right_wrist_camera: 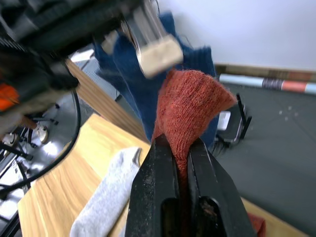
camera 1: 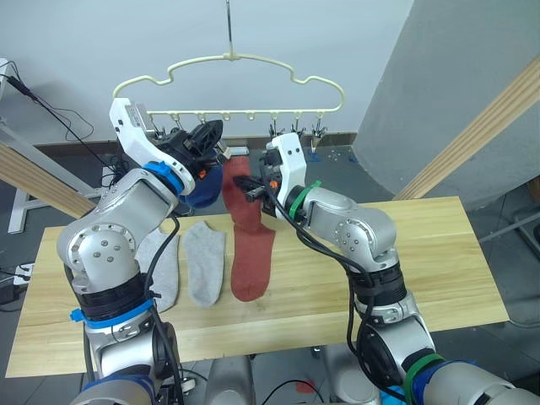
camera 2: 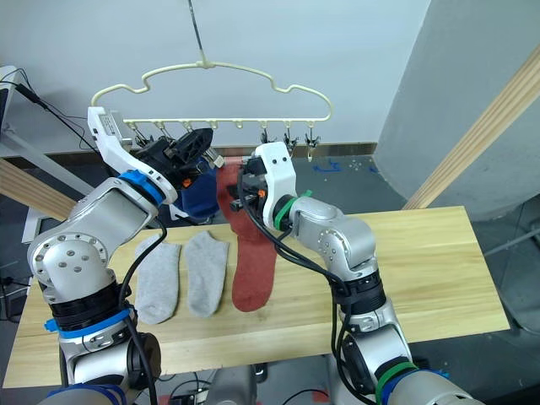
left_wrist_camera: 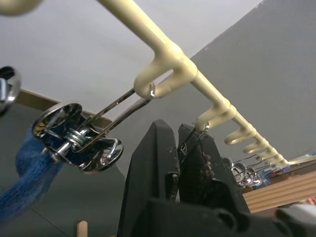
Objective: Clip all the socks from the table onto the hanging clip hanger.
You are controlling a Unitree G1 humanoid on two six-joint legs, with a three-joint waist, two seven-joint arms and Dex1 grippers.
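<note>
Rust red sock [right_wrist_camera: 190, 98] is pinched in the right tool [right_wrist_camera: 181, 148]; left tool [left_wrist_camera: 180, 143] seemingly closed on a clip [left_wrist_camera: 195, 136].

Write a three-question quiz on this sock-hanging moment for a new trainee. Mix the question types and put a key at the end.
1. True or false: the right gripper is shut on a rust red sock.
2. How many light grey socks lie flat on the table? A) one B) two C) three
3. Fill in: the blue sock hangs from a metal clip on the pale yellow ____.

Key
1. True: its fingers pinch one end of the sock, lifted toward the clip hanger.
2. B
3. clip hanger
</note>
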